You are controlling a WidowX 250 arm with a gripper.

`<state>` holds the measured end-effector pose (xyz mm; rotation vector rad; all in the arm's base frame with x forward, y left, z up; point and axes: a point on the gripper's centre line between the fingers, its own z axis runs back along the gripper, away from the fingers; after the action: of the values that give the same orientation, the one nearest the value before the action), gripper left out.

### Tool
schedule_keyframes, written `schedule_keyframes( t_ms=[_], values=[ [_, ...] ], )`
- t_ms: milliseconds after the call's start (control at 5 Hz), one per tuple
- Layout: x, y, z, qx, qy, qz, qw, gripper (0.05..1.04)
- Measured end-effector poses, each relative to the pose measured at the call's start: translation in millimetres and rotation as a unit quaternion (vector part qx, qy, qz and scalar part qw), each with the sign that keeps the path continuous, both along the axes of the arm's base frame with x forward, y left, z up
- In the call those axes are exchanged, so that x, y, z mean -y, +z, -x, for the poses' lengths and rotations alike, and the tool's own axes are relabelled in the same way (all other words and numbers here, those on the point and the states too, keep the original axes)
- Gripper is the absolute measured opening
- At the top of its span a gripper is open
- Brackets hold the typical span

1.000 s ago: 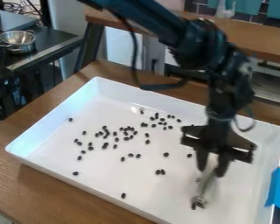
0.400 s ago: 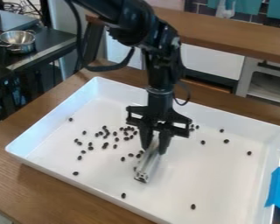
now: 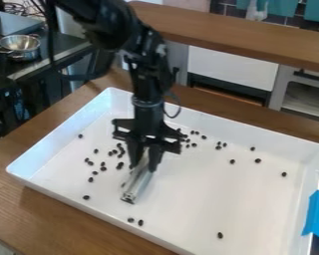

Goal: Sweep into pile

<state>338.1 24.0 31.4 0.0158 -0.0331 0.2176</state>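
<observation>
Camera view: pinching a silvery metal bar in the black gripper, with fingers closed on both sides of its upper end. Hanging down over the left-middle part of the white tray, at the end of the black arm coming in from the top edge. Holding the bar at a slant, with the far end low over the tray floor, pointing toward the near side and slightly left; can't tell if touching.

Spread around inside the tray: small dark beans. Bunched loosely just left of the gripper, and again just right of it toward the back wall. Scattered singly on the right side, with one more near the front wall at right of center. Also lying near the front wall: two side by side, below the bar, plus one farther left.

Set under the tray: a wooden table. Placed at the tray's right edge: a blue piece. Standing on a dark counter at upper left: a metal bowl with handles.
</observation>
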Motion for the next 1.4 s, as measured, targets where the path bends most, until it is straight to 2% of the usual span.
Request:
schedule_keyframes(
  t_ms=[200, 400, 600, 800, 1200, 1400],
  values=[
    [-2.5, 14.3, 2.0, 0.012, -0.004, 0.012, 0.9999, 0.339],
    [12.5, 45.9, 3.8, 0.021, 0.0, 0.044, 0.9988, 0.339],
    [44.8, 70.1, -5.2, 0.026, -0.013, 0.068, 0.9973, 0.339],
    [92.6, 86.2, -22.4, 0.043, -0.035, 0.079, 0.9954, 0.339],
    [157.4, 53.5, -37.1, 0.033, -0.08, 0.053, 0.9948, 0.339],
    [177.0, 30.7, -43.8, 0.028, -0.079, 0.039, 0.9957, 0.339]
  ],
)
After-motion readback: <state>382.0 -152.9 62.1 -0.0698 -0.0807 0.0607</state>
